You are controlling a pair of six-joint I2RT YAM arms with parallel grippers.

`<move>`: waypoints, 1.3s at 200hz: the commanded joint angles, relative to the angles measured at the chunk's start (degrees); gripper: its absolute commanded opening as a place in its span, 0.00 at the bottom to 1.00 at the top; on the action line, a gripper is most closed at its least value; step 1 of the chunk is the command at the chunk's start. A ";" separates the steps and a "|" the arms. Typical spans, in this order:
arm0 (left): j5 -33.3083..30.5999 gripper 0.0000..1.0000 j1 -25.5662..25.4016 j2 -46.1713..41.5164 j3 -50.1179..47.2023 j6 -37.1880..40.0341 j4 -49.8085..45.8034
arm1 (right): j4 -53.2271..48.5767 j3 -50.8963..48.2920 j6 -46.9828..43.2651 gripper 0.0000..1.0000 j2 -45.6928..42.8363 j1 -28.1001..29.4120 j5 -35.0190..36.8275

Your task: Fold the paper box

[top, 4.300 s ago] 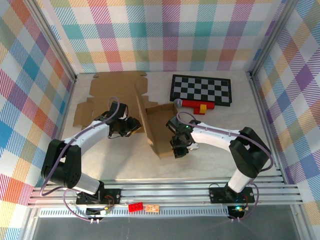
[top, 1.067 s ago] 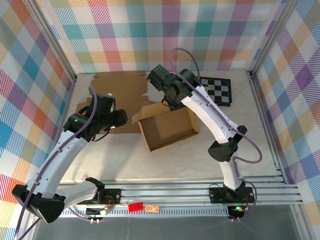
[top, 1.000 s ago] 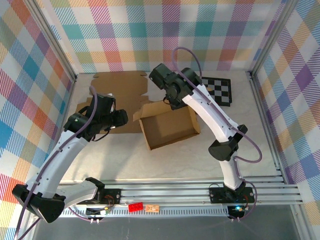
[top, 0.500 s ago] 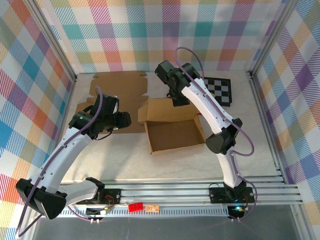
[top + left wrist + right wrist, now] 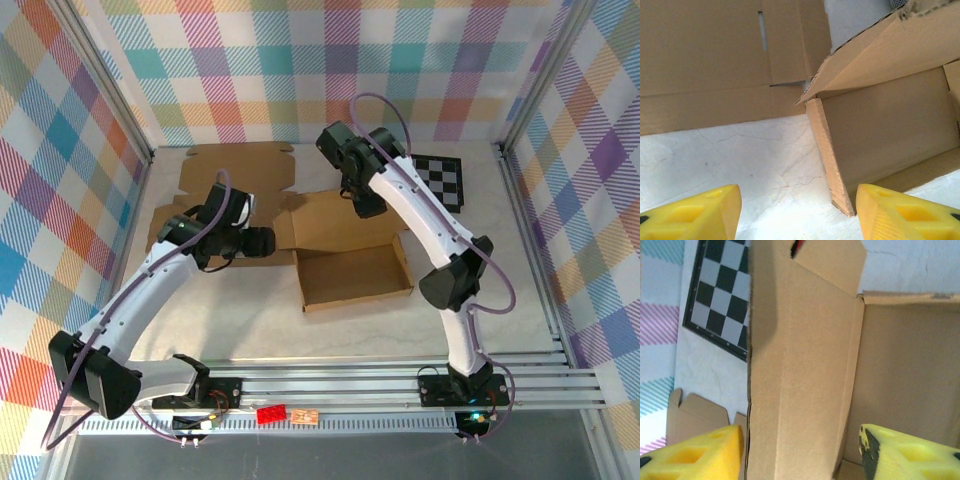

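Note:
The brown paper box [image 5: 356,277] sits mid-table as an open tray, its lid flap [image 5: 335,218] leaning back behind it. My left gripper [image 5: 264,242] hovers just left of the box, open. In the left wrist view the box's left wall edge [image 5: 829,157] stands between the yellow fingers, close to the right finger [image 5: 900,212], untouched. My right gripper [image 5: 369,205] hangs over the lid's back edge, open. In the right wrist view the lid panel [image 5: 800,365] runs up between the spread fingertips [image 5: 695,455], which do not pinch it.
A flat unfolded cardboard sheet [image 5: 235,175] lies at the back left, partly under the left arm. A black-and-white checkerboard [image 5: 442,180] lies at the back right. Plaid walls and metal rails enclose the table; bare marble lies in front of the box.
The right gripper has opened and risen, and the lid flap now leans back. The box has slid right and nearer. The left gripper has opened wider and risen.

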 commanded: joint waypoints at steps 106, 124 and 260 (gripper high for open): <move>13.84 0.67 11.16 12.30 4.94 18.37 15.36 | 45.55 -48.66 -93.02 0.79 -38.27 -31.39 -51.07; 20.76 0.71 12.10 16.41 7.92 19.67 15.76 | 46.24 -50.50 -96.54 0.79 -35.84 -37.15 -58.81; 28.04 0.70 11.63 17.30 6.44 24.39 18.26 | 41.45 -51.55 -121.32 0.74 -22.86 -38.88 -52.54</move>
